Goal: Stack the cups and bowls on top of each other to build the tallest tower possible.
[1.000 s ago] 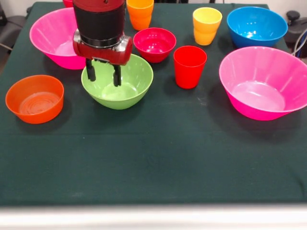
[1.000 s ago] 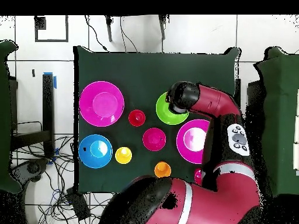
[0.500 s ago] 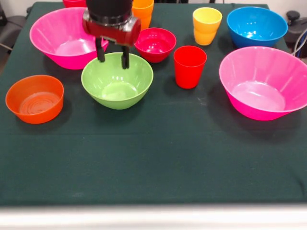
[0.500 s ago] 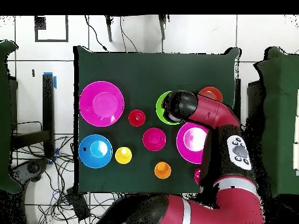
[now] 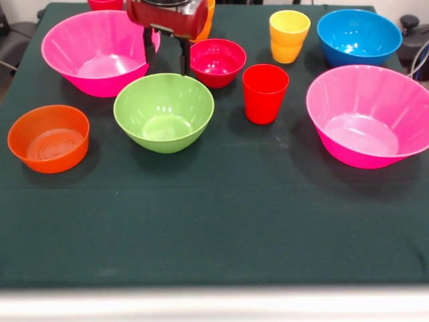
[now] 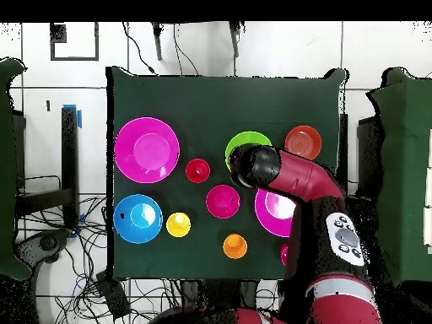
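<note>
We are holding our tool (image 5: 165, 57) up high behind the green bowl (image 5: 163, 111), its fingers apart and empty. The red cup (image 5: 265, 93) is standing nearby.

Robot lab, cloth-covered table (image 6: 219, 101) on tiled floor (image 6: 51, 93), loose cables (image 6: 84, 291), chairs (image 6: 10, 169) alongside

bowls (image 5: 164, 111) and cups (image 5: 265, 92) stand apart, unstacked, on the table (image 5: 221, 221), gripper (image 5: 165, 57) seemingly above them.
</note>
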Robot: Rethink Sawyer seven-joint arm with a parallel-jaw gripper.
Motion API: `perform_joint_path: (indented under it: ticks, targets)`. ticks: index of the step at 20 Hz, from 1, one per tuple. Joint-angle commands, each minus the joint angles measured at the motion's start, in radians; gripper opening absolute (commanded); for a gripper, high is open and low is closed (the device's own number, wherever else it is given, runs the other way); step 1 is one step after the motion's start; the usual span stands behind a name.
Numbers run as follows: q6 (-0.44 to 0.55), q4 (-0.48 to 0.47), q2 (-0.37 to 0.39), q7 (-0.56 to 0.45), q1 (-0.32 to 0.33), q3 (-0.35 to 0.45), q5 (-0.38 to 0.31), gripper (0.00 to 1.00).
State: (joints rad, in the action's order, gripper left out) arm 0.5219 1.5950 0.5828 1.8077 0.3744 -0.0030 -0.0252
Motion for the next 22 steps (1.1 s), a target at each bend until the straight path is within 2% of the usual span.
perform_joint_path:
  ticks: [1, 7, 15, 22]
  targets:
    - [-0.120, 0.083, -0.046, 0.131, -0.023, 0.105, 0.011, 1.00]
    - [-0.173, 0.088, -0.076, 0.121, -0.014, 0.113, 0.003, 1.00]
    - [-0.185, 0.024, -0.144, 0.096, 0.000, 0.113, 0.001, 1.00]
    - [-0.207, 0.031, -0.150, 0.087, 0.014, 0.114, -0.010, 1.00]
